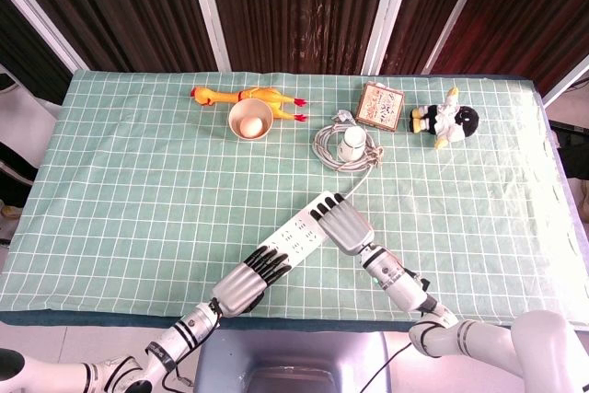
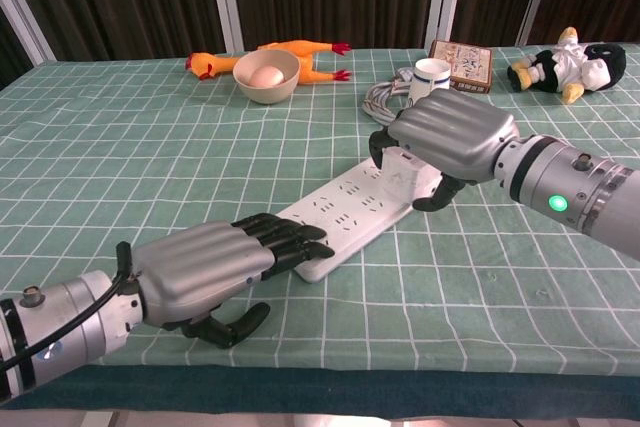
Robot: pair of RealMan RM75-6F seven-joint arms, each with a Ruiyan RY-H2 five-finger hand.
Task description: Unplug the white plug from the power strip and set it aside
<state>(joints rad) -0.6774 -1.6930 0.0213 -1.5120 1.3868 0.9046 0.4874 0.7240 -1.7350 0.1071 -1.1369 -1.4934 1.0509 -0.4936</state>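
Note:
A white power strip (image 2: 352, 209) (image 1: 296, 234) lies diagonally on the green checked cloth. My left hand (image 2: 205, 267) (image 1: 248, 281) rests flat on its near end, fingers stretched out over the sockets. The white plug (image 2: 404, 169) sits in the strip's far end, mostly covered. My right hand (image 2: 450, 135) (image 1: 343, 225) arches over the plug with its fingers curled down on the left side and the thumb on the right, gripping it. In the head view the plug is hidden under that hand.
A coiled white cable (image 1: 331, 149) with a white cup (image 1: 351, 145) lies behind the strip. Farther back are a bowl holding an egg (image 1: 250, 121), a rubber chicken (image 1: 262, 95), a small box (image 1: 380, 106) and a penguin plush (image 1: 446, 119).

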